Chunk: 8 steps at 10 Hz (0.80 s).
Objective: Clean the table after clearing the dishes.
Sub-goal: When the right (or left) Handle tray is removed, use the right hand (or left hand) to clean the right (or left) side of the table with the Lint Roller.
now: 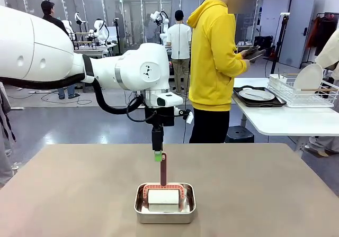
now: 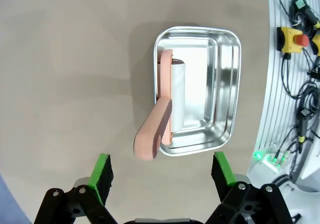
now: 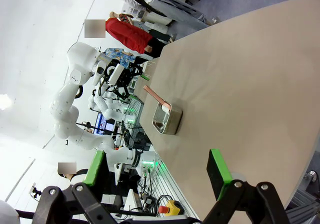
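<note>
Large rectangular matte taupe-brown table (image 1: pixel 79 184): in the foreground, free of dishes, carrying only a small rectangular steel pan (image 1: pixel 142 208) at near centre.

Round white plate (image 1: pixel 256 94) on a dark brown handled tray (image 1: pixel 276 103): parked on the smaller white-topped table (image 1: pixel 286 121) at far right, beside a white wire dish rack (image 1: pixel 288 91). Judged: clearing done, wiping not yet begun.

Pink-framed roller with white sleeve (image 1: pixel 163 197): laid in the pan, presumably to keep the cleaning surface off the tabletop until use. Pink handle (image 1: pixel 163 168) tilted up past the far rim, offered for a top-down grasp.

Left gripper (image 1: pixel 158 155): suspended just above the handle tip, pointing down. Jaws spread wide, green pads (image 2: pixel 102 169) on either side of the handle end in the left wrist view, nothing held. Aligned, in all likelihood, to descend and close across the handle.

Right gripper (image 3: pixel 156 161): jaws likewise wide and empty, well apart from the pan, looking across the tabletop toward it; apparently kept out of the left arm's working zone.

Person in a yellow hooded top (image 1: pixel 212 57): standing beyond the far edge, holding a dark object, not identifiable.
</note>
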### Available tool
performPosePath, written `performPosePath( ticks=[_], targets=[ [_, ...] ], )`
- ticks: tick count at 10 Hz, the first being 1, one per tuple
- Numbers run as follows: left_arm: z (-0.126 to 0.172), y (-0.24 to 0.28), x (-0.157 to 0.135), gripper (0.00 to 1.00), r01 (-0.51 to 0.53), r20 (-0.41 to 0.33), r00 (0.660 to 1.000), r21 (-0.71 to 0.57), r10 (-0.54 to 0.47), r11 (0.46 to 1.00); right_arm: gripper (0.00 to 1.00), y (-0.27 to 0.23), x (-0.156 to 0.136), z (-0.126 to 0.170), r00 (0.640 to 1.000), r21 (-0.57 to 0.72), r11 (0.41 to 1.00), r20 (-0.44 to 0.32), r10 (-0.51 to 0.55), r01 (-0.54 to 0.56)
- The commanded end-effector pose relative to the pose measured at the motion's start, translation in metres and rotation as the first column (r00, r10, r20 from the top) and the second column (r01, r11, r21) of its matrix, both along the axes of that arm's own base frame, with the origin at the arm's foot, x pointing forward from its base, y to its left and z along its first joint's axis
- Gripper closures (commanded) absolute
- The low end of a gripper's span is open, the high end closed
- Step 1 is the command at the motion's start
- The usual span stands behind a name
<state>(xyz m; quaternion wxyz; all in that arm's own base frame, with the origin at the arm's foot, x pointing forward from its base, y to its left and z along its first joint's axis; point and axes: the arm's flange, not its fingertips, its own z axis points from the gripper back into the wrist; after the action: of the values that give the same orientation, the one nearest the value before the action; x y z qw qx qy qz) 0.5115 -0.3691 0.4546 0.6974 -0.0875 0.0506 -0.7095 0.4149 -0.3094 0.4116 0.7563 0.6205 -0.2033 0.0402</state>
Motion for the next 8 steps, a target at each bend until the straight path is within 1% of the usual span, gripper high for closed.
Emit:
performPosePath(
  ticks=[1, 4, 5, 8],
  targets=[
    [-0.01, -0.006, 0.002, 0.0, 0.031, 0.037, 0.999, -0.002, -0.031, 1.0, 0.0, 0.002, -0.003, 0.003, 1.0, 0.005, 1.0, 0.009, 0.002, -0.002],
    [-0.02, -0.013, 0.003, 0.0, 0.039, 0.019, 0.999, -0.014, -0.039, 0.999, 0.0, 0.002, -0.003, 0.003, 1.0, 0.005, 1.0, 0.009, 0.002, -0.002],
    [-0.024, -0.013, 0.005, 0.0, 0.039, 0.001, 0.999, -0.021, -0.039, 0.999, 0.0, 0.002, -0.003, 0.003, 1.0, 0.005, 1.0, 0.009, 0.002, -0.002],
    [-0.035, -0.017, 0.007, 0.0, 0.051, -0.021, 0.998, -0.008, -0.051, 0.999, 0.0, 0.002, -0.003, 0.003, 1.0, 0.005, 1.0, 0.009, 0.002, -0.002]
  ],
)
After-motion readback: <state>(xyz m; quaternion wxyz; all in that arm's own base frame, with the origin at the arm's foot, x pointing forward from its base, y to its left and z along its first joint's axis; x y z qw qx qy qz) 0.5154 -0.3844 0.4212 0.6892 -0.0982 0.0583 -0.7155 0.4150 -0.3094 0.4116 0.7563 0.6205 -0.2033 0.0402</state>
